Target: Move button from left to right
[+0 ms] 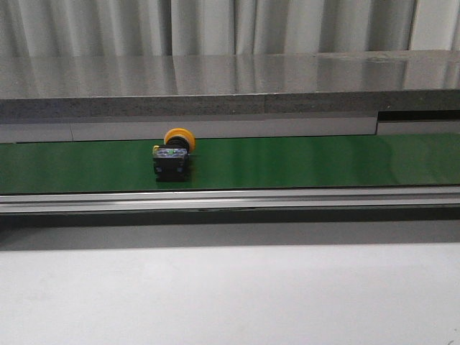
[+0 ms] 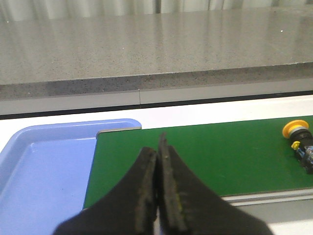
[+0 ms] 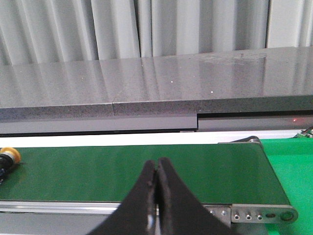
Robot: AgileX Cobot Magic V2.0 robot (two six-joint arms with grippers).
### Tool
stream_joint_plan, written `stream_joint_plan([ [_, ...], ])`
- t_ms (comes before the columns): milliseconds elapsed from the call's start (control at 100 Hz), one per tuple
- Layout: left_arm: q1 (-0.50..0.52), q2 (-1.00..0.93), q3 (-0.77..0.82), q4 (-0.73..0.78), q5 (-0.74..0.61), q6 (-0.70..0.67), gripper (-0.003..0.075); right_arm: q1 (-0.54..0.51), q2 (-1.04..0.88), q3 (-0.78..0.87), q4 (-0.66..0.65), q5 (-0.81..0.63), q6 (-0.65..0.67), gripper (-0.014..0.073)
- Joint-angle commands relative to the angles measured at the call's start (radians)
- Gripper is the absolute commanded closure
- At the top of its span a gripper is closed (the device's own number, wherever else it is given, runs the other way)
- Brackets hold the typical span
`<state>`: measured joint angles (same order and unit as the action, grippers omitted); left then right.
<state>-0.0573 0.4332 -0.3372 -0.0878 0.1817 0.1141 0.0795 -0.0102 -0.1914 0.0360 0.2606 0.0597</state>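
Button [image 1: 175, 152] on green belt [image 1: 323, 162], well apart from both pressed-together fingers [image 2: 146, 196] [image 3: 168, 196]

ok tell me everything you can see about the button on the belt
The button is a small push-button with a round yellow-orange cap and a black boxy body, a small yellow-green mark between them. It looks like plastic. It lies tipped on its side on the green belt, cap toward the far edge, left of centre in the front view. Only the belt touches it; neither gripper is near it.

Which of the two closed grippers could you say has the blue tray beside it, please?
The left gripper: the blue tray lies at its end of the green belt. The right gripper shows none.
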Motion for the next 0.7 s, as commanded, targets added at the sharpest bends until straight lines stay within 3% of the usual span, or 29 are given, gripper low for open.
stream_joint_plan([
  [0,-0.01,0.004,-0.029,-0.01,-0.088,0.0,0.074,0.002,0.0,-0.082,0.005,-0.016,-0.004,0.0661],
  [210,-0.01,0.004,-0.029,-0.01,-0.088,0.0,0.074,0.002,0.143,-0.2,0.005,0.098,-0.004,0.0661],
  [510,-0.01,0.004,-0.029,-0.01,-0.088,0.0,0.074,0.002,0.49,-0.434,0.023,0.342,-0.004,0.0661],
  [690,-0.01,0.004,-0.029,-0.01,-0.088,0.0,0.074,0.002,0.674,-0.561,0.033,0.414,-0.004,0.0661],
])
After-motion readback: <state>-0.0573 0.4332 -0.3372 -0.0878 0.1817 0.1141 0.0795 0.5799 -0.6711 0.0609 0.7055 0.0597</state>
